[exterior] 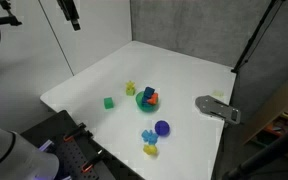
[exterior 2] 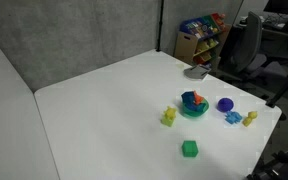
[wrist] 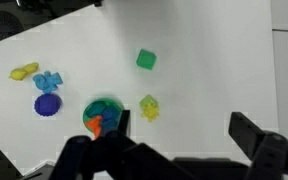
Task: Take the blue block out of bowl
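The small green bowl (exterior: 145,102) stands mid-table and also shows in an exterior view (exterior 2: 193,110) and in the wrist view (wrist: 108,104). The blue block (exterior: 147,92) lies inside it against an orange block (exterior: 153,99); it also shows in an exterior view (exterior 2: 190,99) and, blurred, in the wrist view (wrist: 98,110). My gripper (wrist: 184,130) is open and empty, high above the table. The bowl is just left of its left finger in the wrist view. In an exterior view the gripper (exterior: 72,14) hangs at the top edge, far from the bowl.
A light green cube (exterior: 108,102) and a yellow-green toy (exterior: 131,89) lie near the bowl. A dark blue-purple round object (exterior: 161,128), a light blue piece (exterior: 148,135) and a yellow toy (exterior: 150,150) lie toward the table edge. A grey object (exterior: 217,108) rests at one edge.
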Tool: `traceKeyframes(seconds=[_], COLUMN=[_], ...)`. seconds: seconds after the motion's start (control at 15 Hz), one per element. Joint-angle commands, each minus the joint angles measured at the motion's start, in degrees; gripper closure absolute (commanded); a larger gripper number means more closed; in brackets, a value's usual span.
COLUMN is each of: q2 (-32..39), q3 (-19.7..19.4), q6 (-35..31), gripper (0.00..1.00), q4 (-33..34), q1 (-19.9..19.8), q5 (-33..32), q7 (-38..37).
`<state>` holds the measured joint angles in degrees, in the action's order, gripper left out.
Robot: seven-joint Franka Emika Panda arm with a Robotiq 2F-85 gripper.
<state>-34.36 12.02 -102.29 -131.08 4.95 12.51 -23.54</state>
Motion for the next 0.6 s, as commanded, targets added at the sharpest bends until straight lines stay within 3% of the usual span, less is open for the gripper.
traceKeyframes(seconds=[0.0,0.53], q2=[0.0,0.5], q3=[0.1,0.3], q6=[0.1,0.3], gripper=[0.0,0.0], q4=[0.1,0.4], q1=[-0.2,-0.3], q5=[0.1,-0.4], q7=[0.1,0.2])
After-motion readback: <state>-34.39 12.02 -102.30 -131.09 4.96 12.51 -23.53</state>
